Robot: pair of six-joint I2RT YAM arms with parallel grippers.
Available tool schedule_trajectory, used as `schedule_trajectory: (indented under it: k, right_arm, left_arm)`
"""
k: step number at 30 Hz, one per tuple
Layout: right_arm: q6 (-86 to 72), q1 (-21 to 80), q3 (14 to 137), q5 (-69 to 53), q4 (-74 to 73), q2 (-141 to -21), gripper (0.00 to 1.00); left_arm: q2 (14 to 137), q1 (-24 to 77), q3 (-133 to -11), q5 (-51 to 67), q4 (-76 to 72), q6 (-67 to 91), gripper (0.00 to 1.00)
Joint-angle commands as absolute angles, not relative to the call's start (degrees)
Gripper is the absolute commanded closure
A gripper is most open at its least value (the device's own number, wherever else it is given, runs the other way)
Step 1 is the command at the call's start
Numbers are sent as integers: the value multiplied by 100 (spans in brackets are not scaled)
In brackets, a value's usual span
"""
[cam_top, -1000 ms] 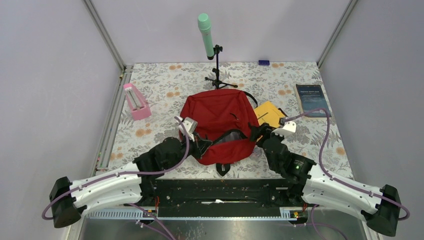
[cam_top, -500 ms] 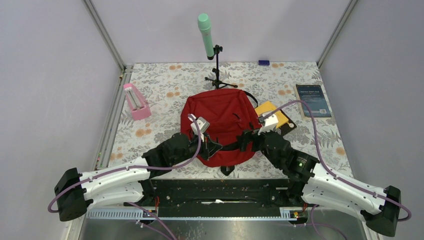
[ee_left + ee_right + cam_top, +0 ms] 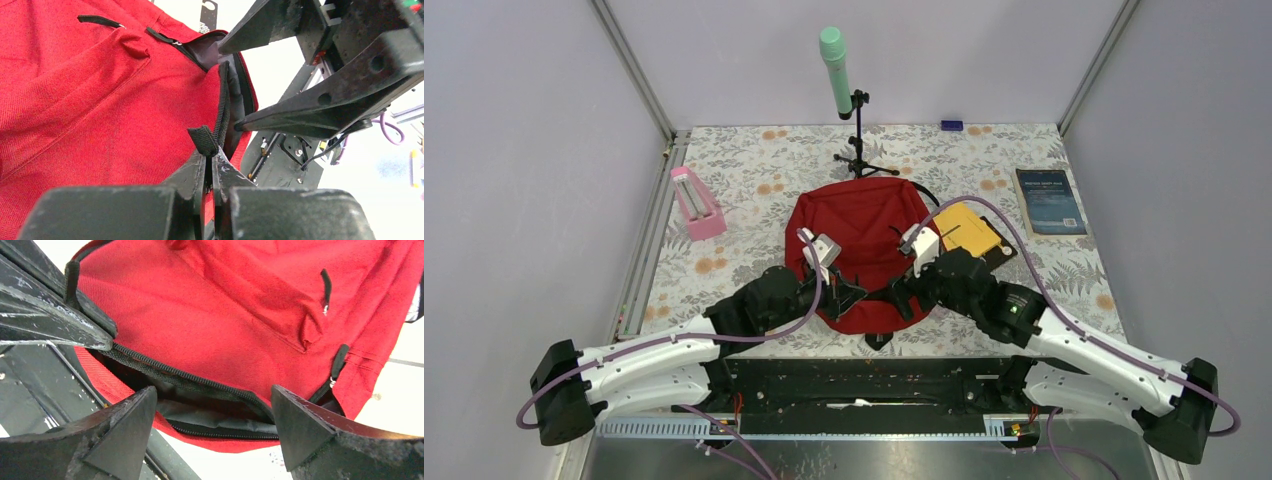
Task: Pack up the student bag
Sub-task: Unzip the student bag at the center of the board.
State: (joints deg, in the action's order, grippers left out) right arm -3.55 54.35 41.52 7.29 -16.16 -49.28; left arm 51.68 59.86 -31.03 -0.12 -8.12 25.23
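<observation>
The student bag (image 3: 864, 235), a red backpack, lies in the middle of the table with its zipped mouth facing the arms. My left gripper (image 3: 849, 291) is at the mouth's near left edge. It is shut on a black webbing tab (image 3: 203, 140) of the bag (image 3: 75, 100). My right gripper (image 3: 901, 294) stands open right beside it at the mouth. In the right wrist view the right gripper (image 3: 214, 396) straddles the partly open zipper slot, where the dark grey lining (image 3: 215, 416) shows. Nothing is between its fingers (image 3: 300, 425).
A yellow book (image 3: 969, 228) lies against the bag's right side, over a dark item. A dark blue book (image 3: 1048, 200) lies at the far right. A pink holder (image 3: 696, 203) stands at the left. A green microphone (image 3: 834, 58) on a tripod stands behind the bag.
My right gripper has swung left from the bag's right side to the mouth and opened wider. The left gripper has moved slightly right, still shut on the tab. The mouth has narrowed.
</observation>
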Motion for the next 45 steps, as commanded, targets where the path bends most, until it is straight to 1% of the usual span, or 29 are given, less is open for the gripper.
schedule_trajectory:
  k: [1,4,8,12,15,19,21,24,26,28,29,33,38,45]
  right_arm:
    - [52,5405,4362,224,-1608,-5252,11]
    - [258,5418,4372,-133,-1377,-5484,14]
    - [449,5483,4006,-475,-591,-5405,8]
    - [711,5508,3630,-636,346,-5163,8]
    - [862,5511,3576,-763,495,-5172,8]
    - [949,5534,3688,-1022,414,-5459,12]
    - [958,5569,3709,-1101,439,-5586,20]
    - [829,5619,3766,-1082,536,-5767,40]
    - [772,5665,3875,-1042,517,-5866,62]
    - [698,5677,3974,-973,470,-5931,89]
    - [652,5678,3983,-908,473,-5939,99]
    - [566,5678,3849,-583,585,-5833,100]
    - [479,5678,3421,-116,1085,-5413,100]
    - [155,5682,3069,544,1570,-4992,100]
  left_arm:
    - [5118,5959,-3333,173,-1143,2448,100]
    - [5141,5959,-3364,193,-1143,2427,100]
    - [5142,5959,-3376,193,-1117,2417,100]
    - [5142,5959,-3375,176,-1096,2417,100]
    - [5137,5962,-3405,176,-1058,2393,100]
    - [5150,5959,-3430,160,-1028,2360,100]
    - [5163,5959,-3451,166,-1020,2356,100]
    - [5193,5959,-3465,176,-1028,2369,100]
    - [5196,5961,-3466,126,-1020,2381,100]
    - [5177,5959,-3471,32,-1003,2382,100]
    - [5150,5959,-3464,-59,-983,2386,100]
    - [5036,5952,-3414,-534,-909,2423,100]
    - [5075,5902,-3431,-1149,-758,2692,100]
    - [5389,5749,-3643,-1112,-917,2765,100]
